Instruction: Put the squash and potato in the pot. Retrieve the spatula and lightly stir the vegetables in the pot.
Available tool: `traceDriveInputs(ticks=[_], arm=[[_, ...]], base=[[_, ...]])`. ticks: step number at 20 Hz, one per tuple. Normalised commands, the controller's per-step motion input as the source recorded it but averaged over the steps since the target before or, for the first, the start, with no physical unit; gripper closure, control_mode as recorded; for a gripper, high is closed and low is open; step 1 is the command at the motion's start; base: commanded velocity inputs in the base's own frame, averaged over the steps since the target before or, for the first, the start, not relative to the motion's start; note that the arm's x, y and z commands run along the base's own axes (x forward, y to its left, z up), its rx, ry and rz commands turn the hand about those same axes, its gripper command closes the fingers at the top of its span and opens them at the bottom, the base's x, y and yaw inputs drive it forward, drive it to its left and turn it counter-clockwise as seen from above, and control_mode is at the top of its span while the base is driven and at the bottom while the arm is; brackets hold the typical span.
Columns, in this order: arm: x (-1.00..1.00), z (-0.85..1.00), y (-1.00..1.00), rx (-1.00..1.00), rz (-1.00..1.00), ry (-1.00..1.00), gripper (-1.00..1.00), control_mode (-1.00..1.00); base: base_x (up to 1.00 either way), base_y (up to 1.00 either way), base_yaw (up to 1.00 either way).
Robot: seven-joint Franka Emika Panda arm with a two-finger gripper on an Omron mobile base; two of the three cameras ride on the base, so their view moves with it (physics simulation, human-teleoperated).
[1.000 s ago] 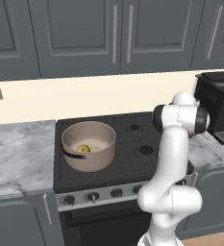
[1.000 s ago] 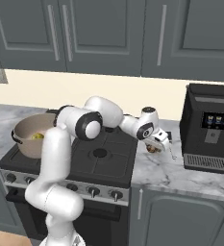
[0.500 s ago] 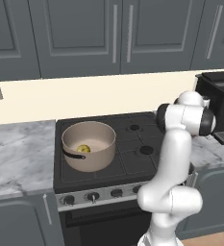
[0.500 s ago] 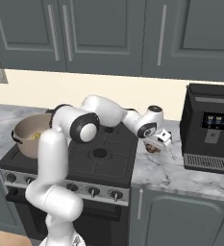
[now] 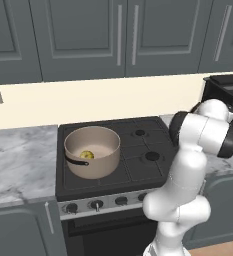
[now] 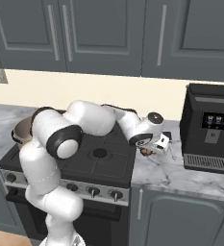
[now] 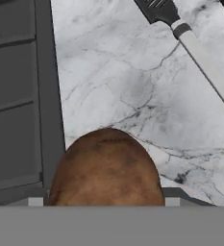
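Left base view: beige pot (image 5: 92,151) sitting on front-left burner of stove (image 5: 138,150), squash (image 5: 86,155) lying inside on pale bottom, dark curved handle facing front-left. Arm bent over toward right counter, hand hidden behind own elbow there.

Right base view: gripper (image 6: 154,148) reaching down onto marble counter (image 6: 180,175) between stove (image 6: 101,156) and black coffee machine (image 6: 209,127). Brown potato (image 6: 146,151) right at fingertips, on counter just past stove edge. Pot (image 6: 21,130) barely peeking out behind arm at left, contents not visible from here.

Hand view: potato (image 7: 106,170) close up at bottom centre, resting on marble, light-grey finger tips (image 7: 36,198) on either side of it, spread wide, contact with potato not clear. Spatula (image 7: 192,45) lying on counter beyond potato, dark blade toward top, light-grey handle running off to right edge; well apart from potato. Stove edge along left side.
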Motion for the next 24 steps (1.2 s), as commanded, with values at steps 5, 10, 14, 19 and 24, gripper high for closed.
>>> traceDriveInputs(ticks=[5, 10, 14, 19, 24], arm=[[-0.39, 0.56, 0.51, 0.00, 0.21, -0.06, 1.00, -1.00], [-0.27, 0.56, 0.65, 0.00, 0.07, -0.07, 1.00, -1.00], [-0.26, 0.60, 0.69, 0.00, 0.00, -0.10, 1.00, -1.00], [-0.26, 0.51, 0.82, 0.00, 0.00, -0.09, 1.00, -1.00], [-0.34, 0.47, 0.81, 0.00, 0.00, -0.06, 1.00, -1.00]], base=[[0.00, 0.00, 0.00], [0.00, 0.00, 0.00], [0.00, 0.00, 0.00], [0.00, 0.00, 0.00], [0.00, 0.00, 0.00]])
